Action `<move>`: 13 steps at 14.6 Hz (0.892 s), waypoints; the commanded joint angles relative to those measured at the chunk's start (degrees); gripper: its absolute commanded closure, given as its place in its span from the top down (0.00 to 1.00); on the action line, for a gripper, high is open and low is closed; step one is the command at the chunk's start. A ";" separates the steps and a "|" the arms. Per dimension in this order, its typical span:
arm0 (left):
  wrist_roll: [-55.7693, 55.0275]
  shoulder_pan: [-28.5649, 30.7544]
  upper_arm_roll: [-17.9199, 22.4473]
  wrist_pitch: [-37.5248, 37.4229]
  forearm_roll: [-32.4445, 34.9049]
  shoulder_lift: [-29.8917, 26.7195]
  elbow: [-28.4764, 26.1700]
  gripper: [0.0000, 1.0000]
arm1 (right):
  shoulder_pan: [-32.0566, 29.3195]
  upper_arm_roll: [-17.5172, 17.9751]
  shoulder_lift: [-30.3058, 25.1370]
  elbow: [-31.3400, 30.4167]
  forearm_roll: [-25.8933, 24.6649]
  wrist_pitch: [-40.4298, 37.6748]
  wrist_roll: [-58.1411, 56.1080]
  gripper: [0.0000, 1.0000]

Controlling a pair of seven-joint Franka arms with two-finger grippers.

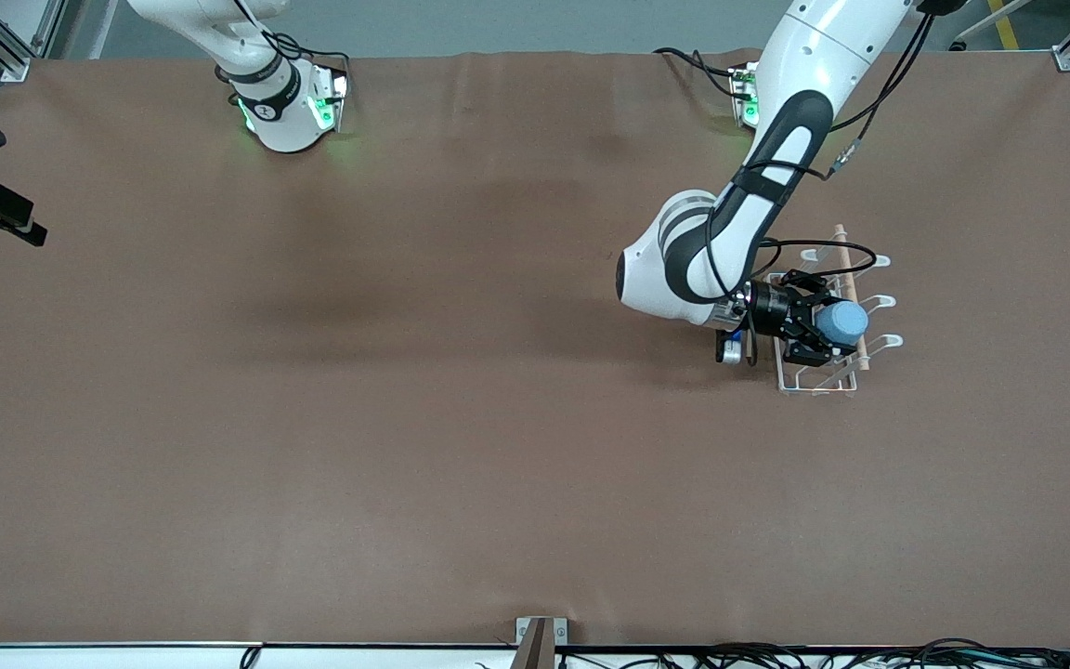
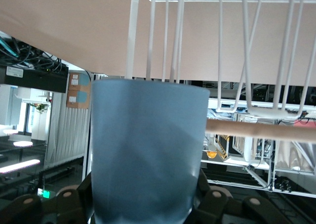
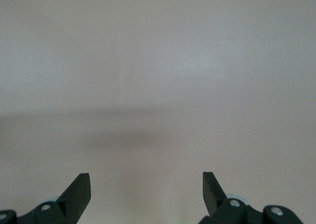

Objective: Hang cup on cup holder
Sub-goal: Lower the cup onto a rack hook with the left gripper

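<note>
I am looking down on a wide brown table (image 1: 405, 446) from a high camera facing two white robot arms.

The left arm reaches out from its base and bends down over the cup holder (image 1: 823, 372), a white wire rack with looped prongs angled upward and a pale wooden dowel (image 1: 846, 269) along its top. The rack sits toward the left arm's end of the table. I judge its prongs tilt up so that an upturned cup slides on and stays.

The left gripper (image 1: 830, 325) lies roughly level over the rack, its fingers pinching the cup (image 1: 842, 321), a small light-blue tumbler with no handle. The cup is upside down, its mouth toward the table. In the left wrist view the cup (image 2: 145, 150) fills the middle, clamped between the black fingers (image 2: 217, 204), with the rack's white wires (image 2: 222, 46) just past it and the dowel (image 2: 256, 130) crossing beside it. My reading is that the cup is being lined up with a prong, not yet hung; whether it touches a wire I cannot tell.

The right arm waits near its base. The right gripper (image 3: 146, 187) appears at the left edge of the front view and in its own wrist view, fingers spread wide over bare tabletop, holding nothing.
</note>
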 commanded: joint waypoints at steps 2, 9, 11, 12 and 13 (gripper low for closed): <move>-7.42 0.07 -0.27 -0.67 0.36 -0.03 -0.35 1.00 | -0.16 -0.01 -0.43 0.64 -1.37 0.71 1.11 1.00; -28.42 2.62 -0.27 -0.94 -22.81 -2.49 13.15 1.00 | -1.04 -0.10 -0.07 -0.58 -1.37 1.06 0.94 1.00; -34.39 3.14 -0.01 -1.81 -31.59 -2.58 20.27 1.00 | -0.78 -0.01 -0.16 -0.50 -1.37 1.15 0.94 1.00; -36.25 4.37 -0.10 -2.77 -34.77 -3.19 22.91 1.00 | -0.69 -0.01 -0.16 -0.58 -1.37 1.15 0.94 1.00; -37.22 5.34 -0.10 -2.96 -37.76 -4.24 24.68 1.00 | -0.60 -0.01 -0.16 -0.50 -1.37 1.15 0.94 1.00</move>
